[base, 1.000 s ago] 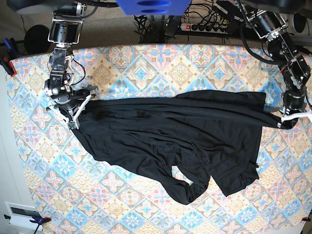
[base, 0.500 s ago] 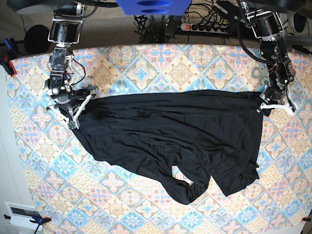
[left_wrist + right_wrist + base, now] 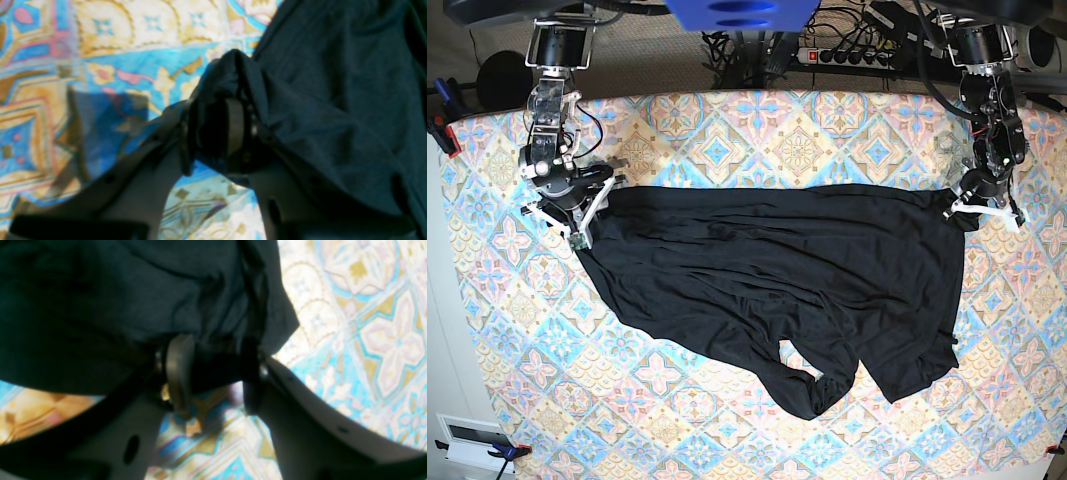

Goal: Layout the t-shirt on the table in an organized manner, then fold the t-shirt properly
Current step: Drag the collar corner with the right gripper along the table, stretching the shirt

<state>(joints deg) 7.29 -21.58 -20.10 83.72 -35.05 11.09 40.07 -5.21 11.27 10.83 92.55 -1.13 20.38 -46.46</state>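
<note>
Both tools point(image 3: 213, 140) point(image 3: 217, 380) have opened over one shirt point(image 3: 757, 250).

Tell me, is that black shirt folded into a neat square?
No, the shirt lies spread wide, its lower edge jagged.

A strip of saturated blue point(image 3: 741, 14) crosses the top edge, centrally placed.
</note>
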